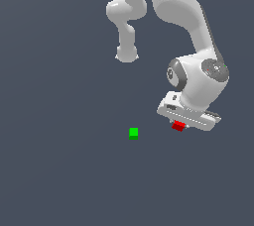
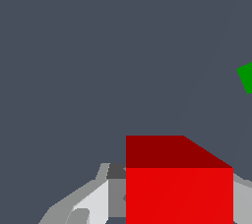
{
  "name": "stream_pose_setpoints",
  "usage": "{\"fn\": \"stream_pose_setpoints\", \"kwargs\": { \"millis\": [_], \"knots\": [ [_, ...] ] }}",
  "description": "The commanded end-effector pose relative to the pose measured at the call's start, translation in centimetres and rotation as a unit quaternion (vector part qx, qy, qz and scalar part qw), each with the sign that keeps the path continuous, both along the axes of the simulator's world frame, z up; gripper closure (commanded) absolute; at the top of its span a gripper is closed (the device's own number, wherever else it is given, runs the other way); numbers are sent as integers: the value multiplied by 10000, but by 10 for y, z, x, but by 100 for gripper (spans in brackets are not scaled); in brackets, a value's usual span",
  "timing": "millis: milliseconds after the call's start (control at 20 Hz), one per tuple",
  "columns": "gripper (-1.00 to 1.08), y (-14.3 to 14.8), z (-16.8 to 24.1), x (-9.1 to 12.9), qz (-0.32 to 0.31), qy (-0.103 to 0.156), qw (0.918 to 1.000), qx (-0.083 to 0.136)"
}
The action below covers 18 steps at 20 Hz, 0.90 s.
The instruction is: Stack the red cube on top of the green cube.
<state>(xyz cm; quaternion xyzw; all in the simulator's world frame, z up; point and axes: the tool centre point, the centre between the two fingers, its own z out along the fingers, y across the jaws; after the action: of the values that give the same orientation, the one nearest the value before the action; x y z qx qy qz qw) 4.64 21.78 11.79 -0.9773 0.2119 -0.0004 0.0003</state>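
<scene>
so, the red cube [image 1: 178,126] sits right under the hand of the white arm [image 1: 184,12], tucked against the underside of the gripper [image 1: 179,125]. in the exterior view only part of the cube shows below the pale hand body, and it looks tilted rather than square to the floor. the wrist view puts the same cube [image 2: 179,188] very close to the lens, filling the space where the fingers [image 2: 96,201] reach forward; grey and white finger parts appear on either side of it, touching or just beside its faces. the gripper reads as clenched on the red cube, with the jaws set against its two sides.

the green cube [image 1: 133,133] rests alone on the flat dark grey floor [image 1: 59,160], toward the exterior view's left of the red cube, clearly apart from it and not touching the arm. in the wrist view only a corner of the green cube [image 2: 246,78] shows at the frame edge, the rest cut off.

whether the red cube is lifted clear of the floor or still resting on it cannot be told from these views.
</scene>
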Motion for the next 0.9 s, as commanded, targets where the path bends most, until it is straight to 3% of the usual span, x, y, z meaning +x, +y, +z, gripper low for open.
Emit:
{"fn": "stream_pose_setpoints", "kwargs": {
  "millis": [0, 400, 850],
  "knots": [
    [108, 0, 2, 0, 0, 5, 10000, -2],
    [108, -21, -5, 0, 0, 1, 10000, -1],
    [108, -107, -32, -1, -1, 1, 10000, -2]
  ]
}}
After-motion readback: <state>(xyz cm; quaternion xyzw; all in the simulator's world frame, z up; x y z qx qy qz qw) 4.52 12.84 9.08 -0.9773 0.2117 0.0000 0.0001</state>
